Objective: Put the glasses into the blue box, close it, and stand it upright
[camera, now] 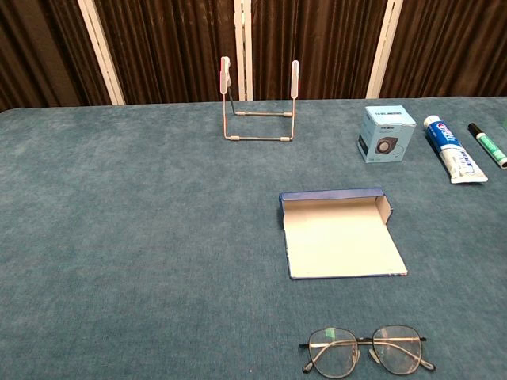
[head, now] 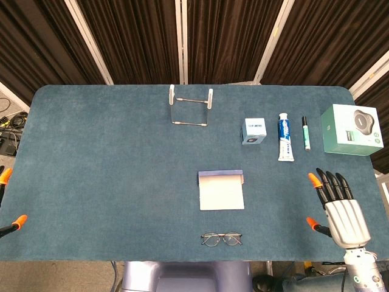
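On the blue table point(head: 91, 182): the scene in lines.
Blue box point(head: 221, 190): lying open and flat at the middle, pale inside facing up.
Glasses point(head: 222, 239): folded, near the front edge, just in front of the box, apart from it.
Right hand point(head: 339, 207): at the right front, fingers spread, palm down, holding nothing.
Left hand point(head: 7, 201): only orange fingertips show at the left edge; grip cannot be told.
Far side: wire stand point(head: 191, 106), small blue carton point(head: 254, 131), toothpaste tube point(head: 285, 136), marker point(head: 306, 132), green box point(head: 352, 129).
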Robot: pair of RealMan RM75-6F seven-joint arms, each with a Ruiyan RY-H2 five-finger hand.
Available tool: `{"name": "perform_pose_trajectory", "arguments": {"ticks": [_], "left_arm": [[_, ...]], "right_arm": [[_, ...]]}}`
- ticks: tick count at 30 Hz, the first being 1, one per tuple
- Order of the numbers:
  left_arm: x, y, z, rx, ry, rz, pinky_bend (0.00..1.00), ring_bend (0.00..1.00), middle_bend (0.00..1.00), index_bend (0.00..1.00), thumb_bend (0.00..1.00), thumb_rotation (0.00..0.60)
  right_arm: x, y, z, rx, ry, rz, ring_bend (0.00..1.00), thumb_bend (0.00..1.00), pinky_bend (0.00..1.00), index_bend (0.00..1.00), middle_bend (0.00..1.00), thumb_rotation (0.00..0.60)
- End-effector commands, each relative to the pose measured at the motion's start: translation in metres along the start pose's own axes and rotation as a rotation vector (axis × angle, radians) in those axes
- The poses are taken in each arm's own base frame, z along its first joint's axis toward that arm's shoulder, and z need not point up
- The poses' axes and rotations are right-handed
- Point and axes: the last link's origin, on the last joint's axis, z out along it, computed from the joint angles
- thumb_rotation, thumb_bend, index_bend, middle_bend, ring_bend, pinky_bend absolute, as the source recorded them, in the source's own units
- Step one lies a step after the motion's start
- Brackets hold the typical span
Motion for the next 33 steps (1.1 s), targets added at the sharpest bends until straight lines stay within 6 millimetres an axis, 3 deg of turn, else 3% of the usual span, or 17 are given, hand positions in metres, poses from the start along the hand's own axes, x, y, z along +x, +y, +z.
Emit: {"name": "perform_pose_trajectory", "arguments": {"ticks": [1, 6, 13, 17, 20, 22, 26, 33], "left_arm": [[0.0, -0.001, -0.001, 0.005, 0.001, 0.003, 0.0, 0.0, 0.0, 0.0, 0.0, 0.6], [-0.001, -0.001, 0.0, 0.012, -0.006, 0.003, 0.0, 0.0, 0.0, 0.0, 0.0, 0.6], [-0.005, -0.003, 0.006, 0.029, -0.019, 0.014, 0.0, 0.0, 0.0, 0.0, 0.0, 0.6], [-0.009, -0.004, 0.011, 0.044, -0.033, 0.029, 0.0, 0.0, 0.0, 0.0, 0.0, 0.6], [-0.013, -0.004, 0.015, 0.055, -0.043, 0.041, 0.0, 0.0, 0.0, 0.0, 0.0, 0.6], [-0.017, -0.004, 0.018, 0.063, -0.056, 0.049, 0.0, 0.0, 0.0, 0.0, 0.0, 0.6], [-0.021, -0.005, 0.022, 0.075, -0.076, 0.055, 0.0, 0.0, 0.0, 0.0, 0.0, 0.6], [-0.027, -0.006, 0.026, 0.078, -0.103, 0.058, 0.0, 0.0, 0.0, 0.0, 0.0, 0.6]], "right_arm": [[-0.002, -0.002, 0.0, 0.016, -0.02, 0.0, 0.0, 0.0, 0.0, 0.05, 0.0, 0.6], [-0.009, -0.008, 0.003, 0.045, -0.074, 0.017, 0.0, 0.0, 0.0, 0.04, 0.0, 0.6], [-0.027, -0.04, 0.033, 0.239, -0.324, 0.107, 0.0, 0.0, 0.0, 0.04, 0.0, 0.6], [-0.034, -0.064, 0.051, 0.348, -0.429, 0.143, 0.0, 0.0, 0.0, 0.13, 0.0, 0.6], [-0.045, -0.086, 0.071, 0.422, -0.525, 0.148, 0.0, 0.01, 0.0, 0.31, 0.0, 0.6], [-0.062, -0.106, 0.085, 0.459, -0.605, 0.165, 0.0, 0.04, 0.0, 0.41, 0.0, 0.6], [-0.082, -0.121, 0.093, 0.476, -0.672, 0.135, 0.0, 0.09, 0.0, 0.44, 0.0, 0.6], [-0.102, -0.138, 0.088, 0.497, -0.705, 0.074, 0.0, 0.16, 0.0, 0.45, 0.0, 0.6]]}}
